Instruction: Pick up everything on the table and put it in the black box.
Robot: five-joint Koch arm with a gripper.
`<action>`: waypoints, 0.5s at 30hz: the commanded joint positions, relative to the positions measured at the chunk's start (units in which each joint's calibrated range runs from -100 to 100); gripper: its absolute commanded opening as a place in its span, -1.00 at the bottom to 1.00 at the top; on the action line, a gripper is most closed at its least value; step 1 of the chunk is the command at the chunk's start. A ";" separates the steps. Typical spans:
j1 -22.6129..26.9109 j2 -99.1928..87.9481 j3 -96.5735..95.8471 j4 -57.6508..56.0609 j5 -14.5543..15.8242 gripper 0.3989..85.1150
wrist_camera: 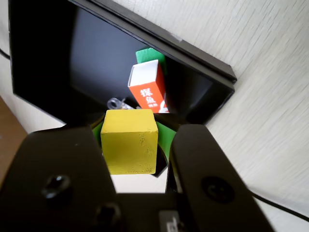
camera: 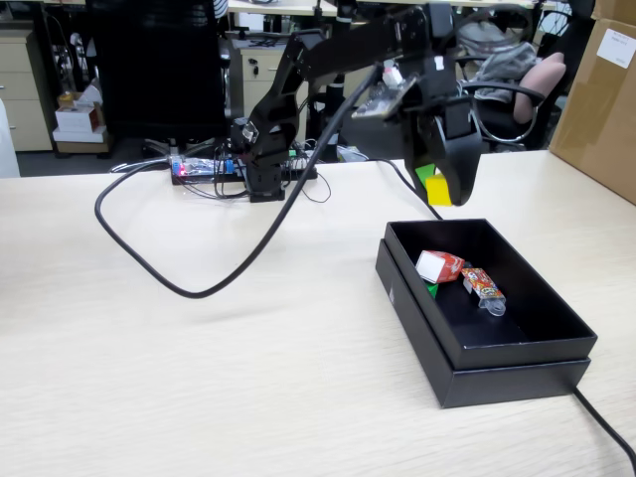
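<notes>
In the fixed view, the black arm reaches from the upper middle of the frame toward the right, and its gripper (camera: 444,184) hangs in the air above the far edge of the black box (camera: 517,373). Between the jaws sits the yellow cube (camera: 438,190), with a bit of green showing just beside it. The box lies on the table (camera: 199,378) in the lower right of the frame. Inside it, near the left wall, lies the red carton (camera: 438,266), with the small colourful packet (camera: 483,287) just to its right and a sliver of the green cube (camera: 432,290) below the carton. A thick black cable (camera: 149,260) loops across the tabletop on the left.

In the wrist view, the yellow cube (wrist_camera: 130,141) fills the centre, clamped on its two opposite flat sides by the dark jaws of the gripper (wrist_camera: 131,147), which are closed narrowly onto it. Above it in the frame the box (wrist_camera: 43,63) opens, holding the red carton (wrist_camera: 149,92) and, behind that, the green cube (wrist_camera: 150,57).

The cube looks small, light and rigid, with smooth flat faces; a squeeze on two parallel faces, as here, seems the sure hold. It would probably bounce a little if dropped from this height, so lowering it first would be gentler.
</notes>
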 commanded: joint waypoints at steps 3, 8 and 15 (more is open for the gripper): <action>0.29 5.78 1.35 -0.21 0.59 -0.81; 0.39 5.20 -3.18 -0.04 0.59 -0.81; 1.66 -5.24 -15.69 -0.04 0.68 -0.58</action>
